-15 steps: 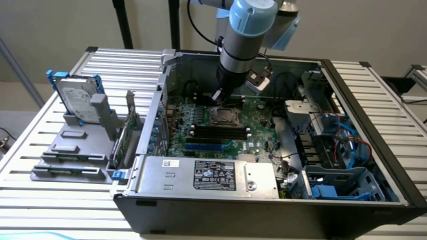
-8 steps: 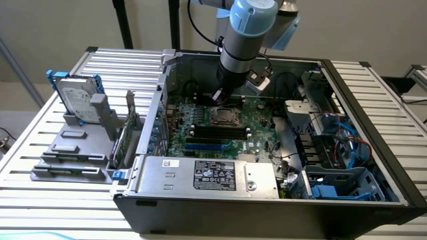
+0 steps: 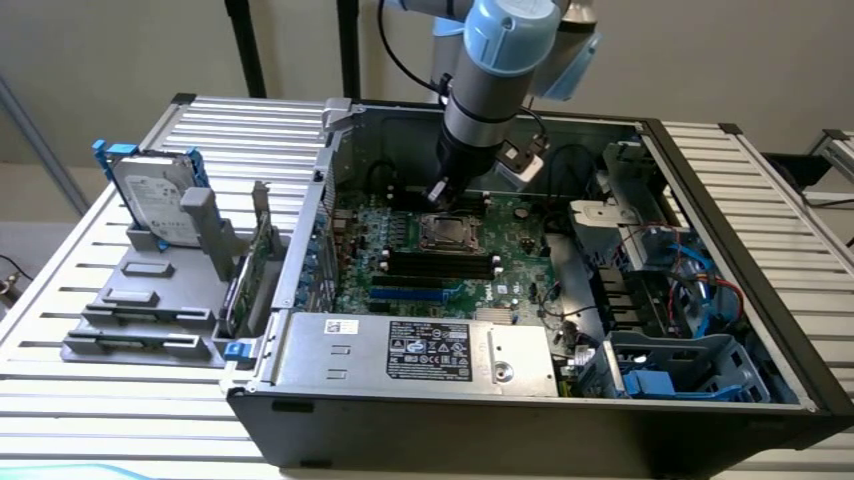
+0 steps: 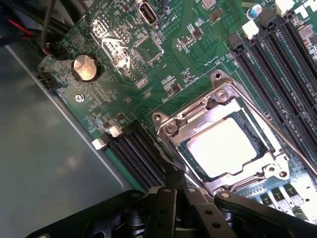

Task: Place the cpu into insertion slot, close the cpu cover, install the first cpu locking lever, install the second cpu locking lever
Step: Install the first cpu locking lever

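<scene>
- One arm works inside the open computer case [image 3: 747, 300], its gripper [image 3: 437, 197] lowered to the green board [image 3: 467, 265] at the far edge of the insertion slot [image 3: 449, 233].
- In the exterior view the slot lies at about five o'clock from the fingertips, just beside them.
- The gripper's fingers are closed together with nothing visibly between them; in the wrist view the gripper [image 4: 171, 182] ends in a dark tip pressed close to the corner of the socket frame.
- The cpu [image 4: 225, 147] sits in the insertion slot [image 4: 218, 101], silver face up, lying flat and square to the frame.
- The cpu cover [image 4: 195, 121] looks to be down around the chip, its cut-out middle showing the metal face; I judge the placing done and the cover closed.
- A thin locking lever [image 4: 270, 130] runs along one side of the socket, its long axis parallel to the black memory slots [image 4: 282, 69]; whether it is latched I cannot tell.
- A second rod-like piece [image 4: 167, 161] runs along the socket's near side toward the fingertips, so that side seems to be the gripper's present concern.
- A coin battery [image 4: 85, 67] sits well apart from the socket on the board.
</scene>
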Available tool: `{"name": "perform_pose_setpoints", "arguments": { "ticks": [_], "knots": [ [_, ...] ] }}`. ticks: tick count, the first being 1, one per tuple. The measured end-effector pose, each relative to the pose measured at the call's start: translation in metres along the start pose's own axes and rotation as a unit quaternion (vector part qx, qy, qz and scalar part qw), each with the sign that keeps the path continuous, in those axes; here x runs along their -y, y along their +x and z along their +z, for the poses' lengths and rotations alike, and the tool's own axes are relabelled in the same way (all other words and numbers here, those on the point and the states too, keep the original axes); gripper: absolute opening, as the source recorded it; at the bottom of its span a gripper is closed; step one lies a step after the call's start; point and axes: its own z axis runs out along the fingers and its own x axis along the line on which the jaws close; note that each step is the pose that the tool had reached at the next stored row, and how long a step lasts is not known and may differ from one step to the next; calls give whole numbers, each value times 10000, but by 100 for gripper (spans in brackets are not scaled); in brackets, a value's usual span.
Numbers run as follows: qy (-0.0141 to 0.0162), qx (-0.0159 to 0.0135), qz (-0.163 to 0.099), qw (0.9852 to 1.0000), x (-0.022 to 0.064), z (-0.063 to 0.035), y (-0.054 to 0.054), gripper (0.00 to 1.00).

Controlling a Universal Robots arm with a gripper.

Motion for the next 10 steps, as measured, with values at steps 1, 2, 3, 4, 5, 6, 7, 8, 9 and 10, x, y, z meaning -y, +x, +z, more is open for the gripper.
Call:
{"name": "perform_pose_setpoints", "arguments": {
  "ticks": [1,2,3,4,5,6,7,8,9,10],
  "knots": [
    [0,0,0,10000,-3,2,1,11],
    [0,0,0,10000,-5,5,2,11],
    [0,0,0,10000,-7,8,2,11],
    [0,0,0,10000,-10,11,3,11],
    [0,0,0,10000,-12,14,4,11],
    [0,0,0,10000,-14,16,4,11],
    [0,0,0,10000,-15,20,4,11],
    [0,0,0,10000,-17,24,4,11],
    [0,0,-1,10000,-19,27,4,11],
    [0,1,-2,10000,-22,29,5,11]
  ]
}}
